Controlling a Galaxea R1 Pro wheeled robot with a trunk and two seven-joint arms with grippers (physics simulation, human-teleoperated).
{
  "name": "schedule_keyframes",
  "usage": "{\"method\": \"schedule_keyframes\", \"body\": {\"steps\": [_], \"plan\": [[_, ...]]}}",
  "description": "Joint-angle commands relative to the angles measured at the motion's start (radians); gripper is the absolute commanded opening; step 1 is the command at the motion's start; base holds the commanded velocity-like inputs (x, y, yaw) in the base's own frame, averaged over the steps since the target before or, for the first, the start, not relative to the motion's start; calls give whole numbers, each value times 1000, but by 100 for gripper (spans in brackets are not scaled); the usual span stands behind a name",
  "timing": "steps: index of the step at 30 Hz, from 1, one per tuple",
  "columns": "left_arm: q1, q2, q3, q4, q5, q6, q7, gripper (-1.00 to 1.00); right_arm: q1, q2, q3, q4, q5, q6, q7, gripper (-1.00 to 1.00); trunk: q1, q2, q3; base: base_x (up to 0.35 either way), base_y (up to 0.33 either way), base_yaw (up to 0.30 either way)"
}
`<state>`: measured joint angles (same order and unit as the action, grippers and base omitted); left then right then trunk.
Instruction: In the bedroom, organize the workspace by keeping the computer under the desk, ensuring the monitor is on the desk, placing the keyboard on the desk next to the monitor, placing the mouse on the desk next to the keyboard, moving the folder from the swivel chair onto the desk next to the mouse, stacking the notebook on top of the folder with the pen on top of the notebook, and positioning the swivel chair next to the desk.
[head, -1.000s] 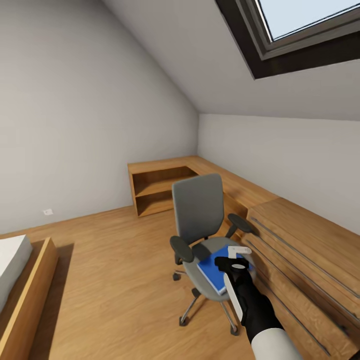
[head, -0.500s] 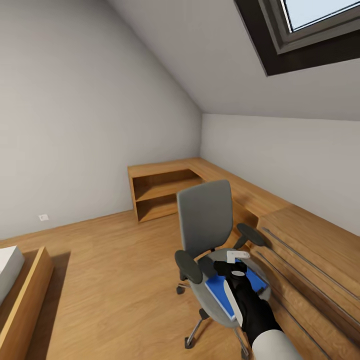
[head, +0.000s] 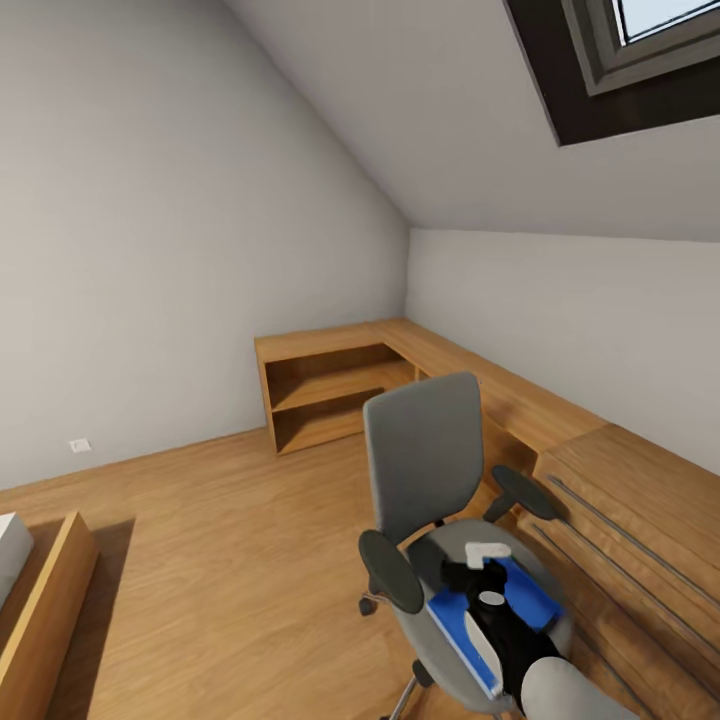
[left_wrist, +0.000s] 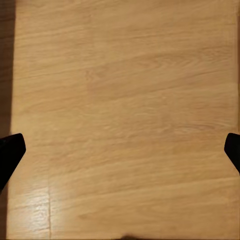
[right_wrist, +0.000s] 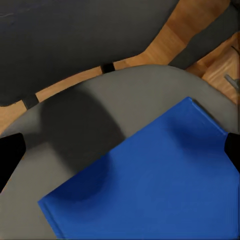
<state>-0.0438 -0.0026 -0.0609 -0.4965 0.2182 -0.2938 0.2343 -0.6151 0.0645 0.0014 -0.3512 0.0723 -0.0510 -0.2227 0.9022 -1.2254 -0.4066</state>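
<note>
The grey swivel chair (head: 425, 455) stands on the oak floor beside the dresser, its back toward the corner shelves. The bright blue folder (head: 455, 622) lies flat on its seat (right_wrist: 95, 105). My right gripper (head: 478, 562) hangs just above the folder's far edge, with the arm reaching in from below. In the right wrist view the folder (right_wrist: 150, 190) lies at a slant under the open right gripper (right_wrist: 120, 152), with nothing between its two dark fingertips (right_wrist: 10, 155). The left gripper (left_wrist: 120, 152) is open over bare plank floor (left_wrist: 120, 90).
Open oak corner shelves (head: 330, 385) run along the far walls. A light oak dresser (head: 640, 520) with long bar handles stands close on the chair's right. A wooden bed frame (head: 40, 600) is at the lower left. The sloped ceiling holds a skylight (head: 640, 60).
The head view has moved closer to the chair, so the whole picture shifted. The right gripper stays over the folder and now looks nearer to it.
</note>
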Motion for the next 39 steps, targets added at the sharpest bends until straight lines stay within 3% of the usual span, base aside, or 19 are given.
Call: {"method": "schedule_keyframes", "body": {"steps": [1, 5, 9, 14, 15, 18, 22, 23, 24, 26, 27, 28, 30, 32, 35, 39], "plan": [[-1, 0, -8, -2, 8, -9, 6, 100, -27, -5, 0, 48, 7, -23, -5, 100, 0, -1, -1, 46, 10, 0], [-1, -2, -12, -8, 7, -17, 5, 100, -70, -18, 0, 123, 7, -55, -4, 100, 0, -1, -1, 18, 4, 0], [-1, -1, -11, -8, 6, -18, 3, 100, -77, -23, -1, 134, 4, -49, -5, 100, 0, -1, -1, 205, 0, 0], [-1, -1, -12, -8, 6, -18, 2, 100, -85, -32, -5, 132, -9, 34, -7, 100, 0, -1, -1, 243, 0, 0], [-1, -2, -11, -51, 7, -15, 3, 100, -91, -35, -6, 129, -25, 96, -9, 100, 0, -1, -1, 28, 0, 0], [1, -3, -9, -155, 9, 3, 6, 100, -92, -35, -6, 122, -32, 116, -10, 100, 8, -15, -7, 11, 0, 0], [1, -2, -7, -365, 10, 216, 8, 100, -92, -32, -6, 120, -32, 122, -10, 100, 23, -43, -20, 1, 0, 0], [1, -3, -7, -452, 10, 316, 9, 100, -92, -32, -6, 120, -32, 125, -10, 100, 27, -50, -23, 0, 0, 0], [1, -4, -7, -496, 10, 368, 10, 100, -92, -31, -6, 119, -32, 127, -10, 100, 31, -57, -26, 0, 0, 0], [5, -5, -2, -648, 15, 577, 11, 100, -92, -30, -6, 105, -33, 133, -10, 100, 38, -71, -32, 0, 0, 0], [6, -5, 4, -678, 18, 627, 11, 100, -92, -30, -6, 99, -33, 134, -10, 100, 42, -78, -36, 0, 0, 0], [7, -6, 21, -728, 31, 723, 12, 100, -92, -30, -7, 86, -33, 135, -10, 100, 46, -85, -39, 0, 0, 0], [8, -9, 41, -773, 50, 809, 12, 100, -92, -30, -7, 75, -34, 136, -11, 100, 54, -99, -45, 0, 0, 0], [9, -24, 66, -865, 99, 926, 13, 100, -92, -29, -8, 57, -34, 136, -11, 100, 61, -113, -51, 0, 0, 0], [10, -38, 84, -938, 146, 978, 14, 100, -92, -29, -9, 48, -34, 137, -12, 100, 73, -134, -61, 0, 0, 0], [9, -49, 122, -1014, 238, 1010, 31, 100, -92, -30, -11, 30, -34, 137, -12, 100, 88, -162, -73, 0, 0, 0]]}}
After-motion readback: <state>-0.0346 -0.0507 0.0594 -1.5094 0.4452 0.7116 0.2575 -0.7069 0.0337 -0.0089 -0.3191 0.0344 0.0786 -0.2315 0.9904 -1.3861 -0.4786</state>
